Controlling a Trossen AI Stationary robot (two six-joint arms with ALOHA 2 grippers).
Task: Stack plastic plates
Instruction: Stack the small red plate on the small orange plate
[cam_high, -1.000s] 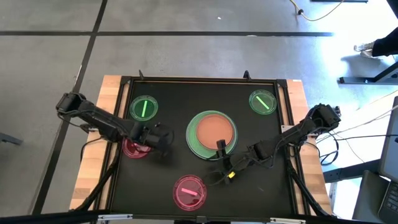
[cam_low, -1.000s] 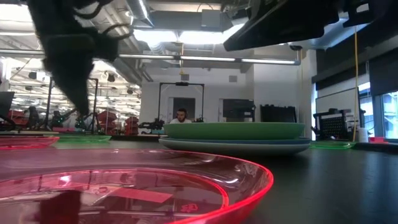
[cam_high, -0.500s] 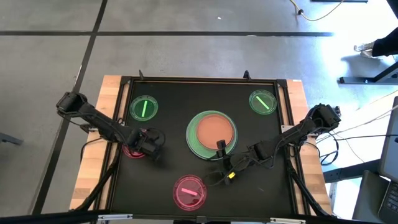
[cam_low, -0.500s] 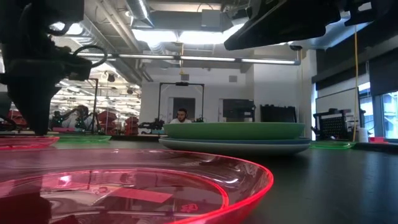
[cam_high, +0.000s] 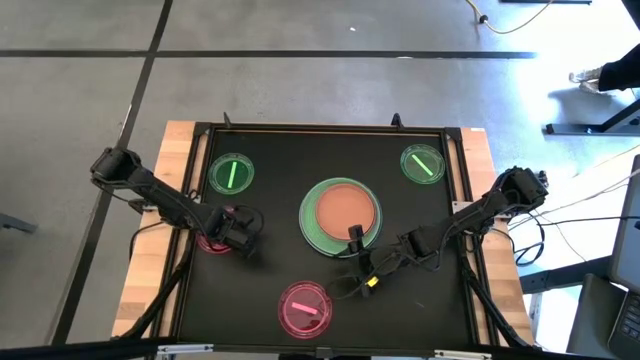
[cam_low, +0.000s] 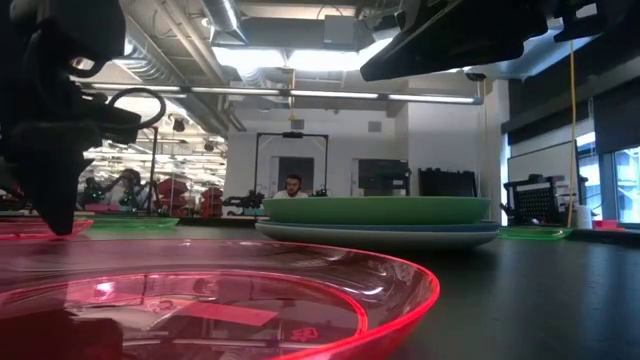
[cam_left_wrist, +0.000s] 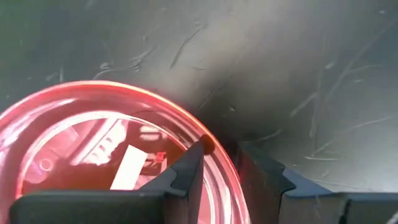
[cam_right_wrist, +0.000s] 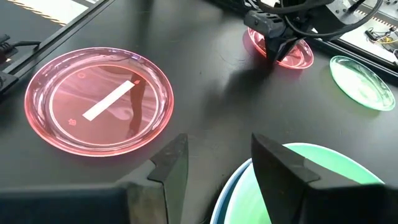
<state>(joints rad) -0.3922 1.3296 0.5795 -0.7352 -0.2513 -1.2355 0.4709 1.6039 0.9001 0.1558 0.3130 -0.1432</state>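
Observation:
A stack of large plates (cam_high: 341, 213), orange on green over blue, sits mid-table; the low view shows the stack (cam_low: 380, 215) side-on. A small pink-red plate (cam_high: 210, 241) lies flat at the table's left. My left gripper (cam_high: 238, 235) is down on the right side of that plate (cam_left_wrist: 93, 143) and still open around its rim. My right gripper (cam_high: 355, 238) hovers open at the stack's near edge, touching nothing; its own view shows the right gripper (cam_right_wrist: 214, 146) above the green rim (cam_right_wrist: 292, 168). A second pink-red plate (cam_high: 303, 308) lies near the near edge. My left gripper straddles the pink-red plate's rim (cam_left_wrist: 225, 177), with one finger (cam_left_wrist: 189, 171) inside the dish and the other outside. The fingers come from above, pointing down. The plate lies flat on the table.
Two small translucent green plates lie at the far left (cam_high: 232, 172) and far right (cam_high: 422, 163). A raised frame (cam_high: 320, 128) runs round the black mat. People and equipment show in the room beyond the table in the low view.
My left gripper has moved toward the table's left and near edges and come down from above the mat onto the left pink-red plate's rim. In the last half second it has sunk only a little further. The plates have kept their places.

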